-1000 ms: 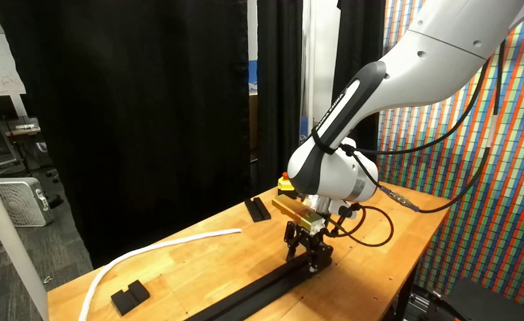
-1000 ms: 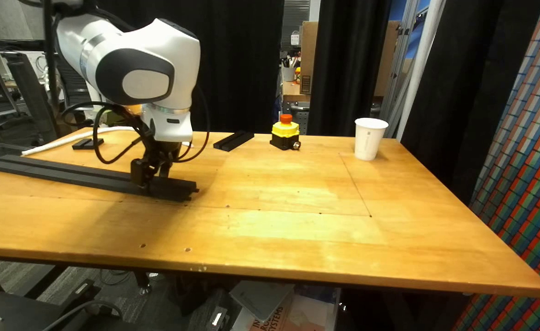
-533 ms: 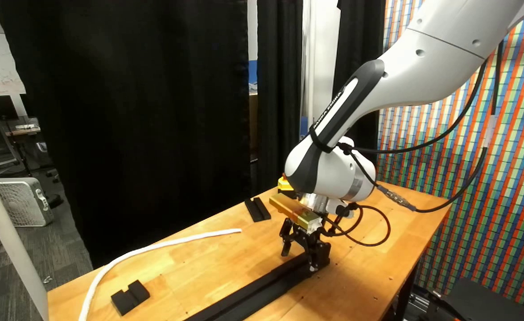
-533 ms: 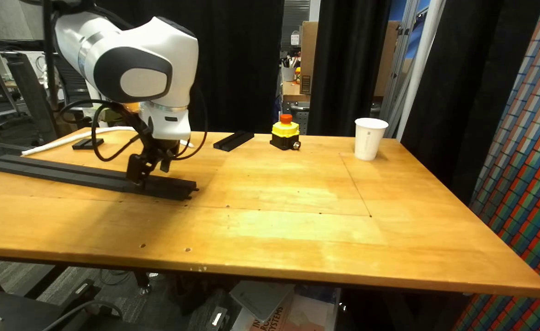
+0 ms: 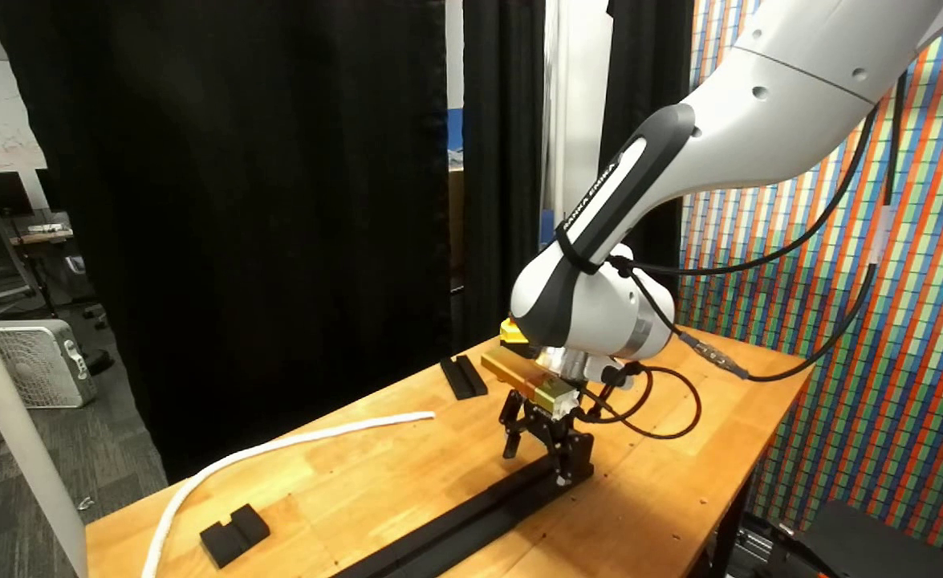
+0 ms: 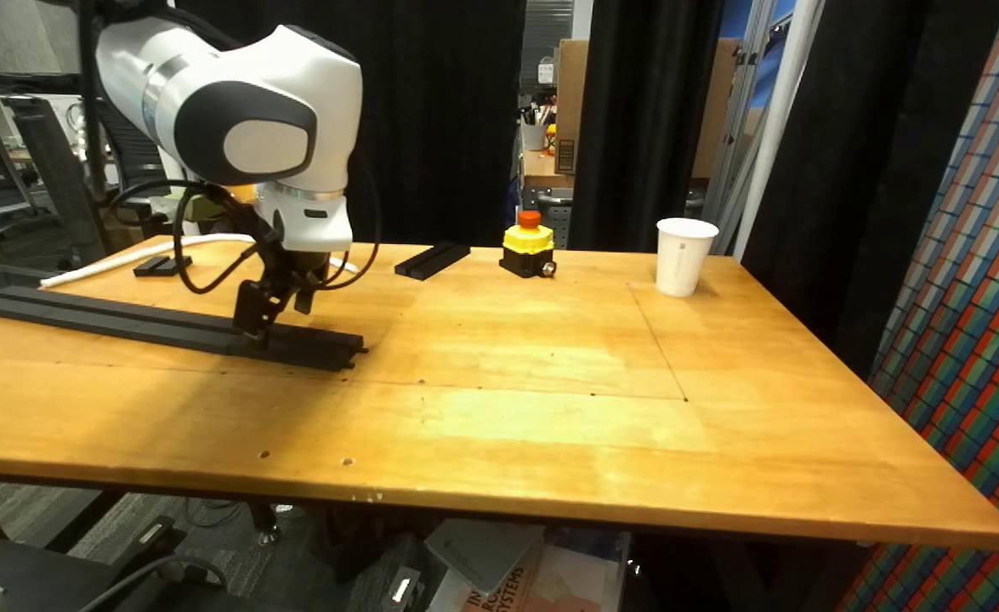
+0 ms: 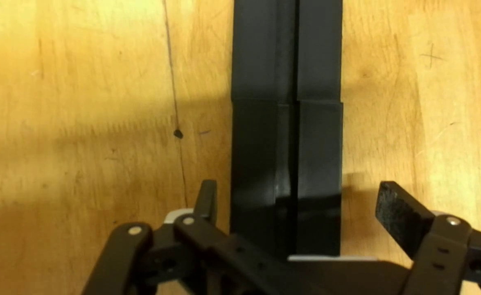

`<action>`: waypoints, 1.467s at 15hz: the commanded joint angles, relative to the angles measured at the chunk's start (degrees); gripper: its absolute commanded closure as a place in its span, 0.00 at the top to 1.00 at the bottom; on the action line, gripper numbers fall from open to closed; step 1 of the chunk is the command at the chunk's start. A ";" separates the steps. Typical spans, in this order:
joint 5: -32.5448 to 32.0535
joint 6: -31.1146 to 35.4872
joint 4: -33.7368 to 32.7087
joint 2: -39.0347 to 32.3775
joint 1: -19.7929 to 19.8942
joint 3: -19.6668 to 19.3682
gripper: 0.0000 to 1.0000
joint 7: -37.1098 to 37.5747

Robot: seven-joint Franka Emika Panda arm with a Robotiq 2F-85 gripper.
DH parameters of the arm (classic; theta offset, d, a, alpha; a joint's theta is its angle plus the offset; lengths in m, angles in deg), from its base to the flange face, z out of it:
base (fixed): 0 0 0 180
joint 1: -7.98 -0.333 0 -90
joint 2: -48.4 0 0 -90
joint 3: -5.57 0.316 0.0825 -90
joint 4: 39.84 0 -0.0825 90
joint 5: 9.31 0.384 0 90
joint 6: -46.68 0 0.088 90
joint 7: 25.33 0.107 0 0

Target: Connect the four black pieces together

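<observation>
Black pieces lie end to end, roughly parallel to long edges of table. Gripper straddles them, jaws spread wide, holding nothing. Cup upright near one corner.

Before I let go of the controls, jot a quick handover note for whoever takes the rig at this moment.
Gripper: open, holding nothing; in the wrist view its fingers stand on either side of the rail.
Where: the black pieces lie end to end on the table, forming the rail.
Done: the seam in the wrist view looks closed, with a slight step.
Left: probably lift off straight and check the remaining joints; I can't tell from here whether all four are locked.
</observation>
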 commanded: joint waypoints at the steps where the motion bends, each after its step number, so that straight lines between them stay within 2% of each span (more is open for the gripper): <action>1: -13.16 -5.82 2.95 7.96 -0.32 -3.10 1.00 3.18; 5: -26.34 -16.47 5.44 18.54 2.41 -4.77 1.00 -2.96; 9: -34.35 -28.08 3.58 27.13 4.74 -4.79 1.00 -10.47; 12: -39.21 -34.33 1.80 31.94 5.84 -4.09 1.00 -16.38; 16: -44.18 -36.76 1.53 37.04 6.39 -3.28 1.00 -25.05; 22: -46.77 -33.62 4.27 42.80 6.61 -4.54 1.00 -42.76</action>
